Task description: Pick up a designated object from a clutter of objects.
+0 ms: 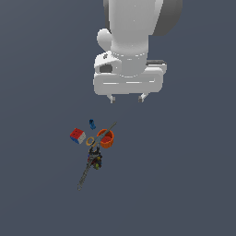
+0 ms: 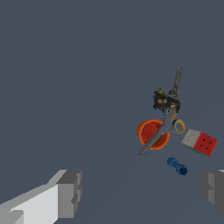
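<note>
While the gripper [image 1: 126, 98] hangs above the grey desk [image 1: 41, 193] with fingers [image 2: 70, 193] spread wide and nothing between them, the clutter sits together below it, well clear of every desk edge that shows. Which item is the designated one cannot be told.

Nearest in the exterior view is the tip of the long tool [image 1: 84, 176], running diagonally up through the group. The dark lump [image 1: 96, 161] sits on or against its shaft. Next come the scissors [image 1: 93, 141], yellow handle loop beside the orange cup [image 1: 106, 138], blades lying across the cup's mouth. The cube [image 1: 77, 136] stands just apart on the exterior view's left, touching nothing. The small blue piece [image 1: 92, 124] lies farthest of the items, alone, nearest the gripper.

In the wrist view: cup [image 2: 153, 134], cube [image 2: 200, 142], blue piece [image 2: 177, 166], lump [image 2: 162, 100].
</note>
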`<state>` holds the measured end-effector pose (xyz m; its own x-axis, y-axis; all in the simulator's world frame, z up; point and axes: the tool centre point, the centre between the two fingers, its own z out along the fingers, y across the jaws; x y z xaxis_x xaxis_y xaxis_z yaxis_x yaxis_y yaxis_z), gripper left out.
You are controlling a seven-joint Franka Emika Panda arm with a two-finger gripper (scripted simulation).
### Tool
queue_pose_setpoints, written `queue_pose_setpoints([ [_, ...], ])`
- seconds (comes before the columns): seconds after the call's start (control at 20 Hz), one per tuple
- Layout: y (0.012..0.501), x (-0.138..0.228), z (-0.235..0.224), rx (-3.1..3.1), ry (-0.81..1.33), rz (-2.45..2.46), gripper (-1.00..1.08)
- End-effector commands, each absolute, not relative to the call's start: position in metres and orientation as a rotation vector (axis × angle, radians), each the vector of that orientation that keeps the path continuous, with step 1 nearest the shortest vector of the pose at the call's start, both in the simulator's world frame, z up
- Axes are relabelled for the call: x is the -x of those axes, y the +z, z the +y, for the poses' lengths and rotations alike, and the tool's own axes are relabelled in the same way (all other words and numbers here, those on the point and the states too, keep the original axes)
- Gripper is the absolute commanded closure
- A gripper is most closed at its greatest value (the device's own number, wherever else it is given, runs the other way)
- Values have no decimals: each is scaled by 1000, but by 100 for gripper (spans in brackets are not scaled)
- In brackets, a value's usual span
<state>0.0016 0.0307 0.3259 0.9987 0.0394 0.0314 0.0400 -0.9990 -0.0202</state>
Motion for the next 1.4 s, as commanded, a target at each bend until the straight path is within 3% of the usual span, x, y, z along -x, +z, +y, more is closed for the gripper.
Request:
queue_pose_setpoints([
  [0.0,326,-2,31,3120,-48,-62,-92],
  [0.4,315,5,1,3142,12,-25,-92],
  [0.8,314,5,1,3142,12,-24,-92],
  [1.35,282,-23,-15,3135,10,-5,-92],
])
